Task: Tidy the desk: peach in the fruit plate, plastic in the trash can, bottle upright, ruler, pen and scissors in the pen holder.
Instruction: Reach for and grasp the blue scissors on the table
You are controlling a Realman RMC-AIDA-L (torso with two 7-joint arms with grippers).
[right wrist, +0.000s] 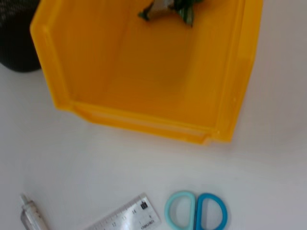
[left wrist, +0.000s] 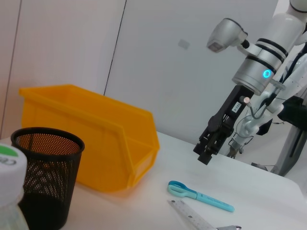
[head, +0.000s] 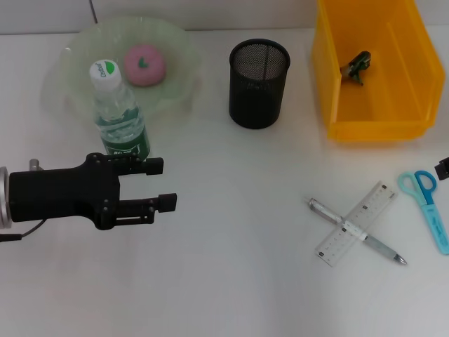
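The left gripper (head: 160, 184), fingers spread wide and empty, hovers just beside the upright bottle (head: 121, 112); ahead, ruler (head: 356, 222) crosses pen (head: 355, 230), thin, stiff, best pinched mid-length.

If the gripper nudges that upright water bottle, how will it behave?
The water bottle stands tall on a narrow base, so a high sideways push would probably tip it. It looks full, so likely fairly heavy. Once down, its round body should roll. The left gripper is beside it.

Right pincer (head: 443, 168) mostly cut off; scissors (head: 429, 206) partly cropped
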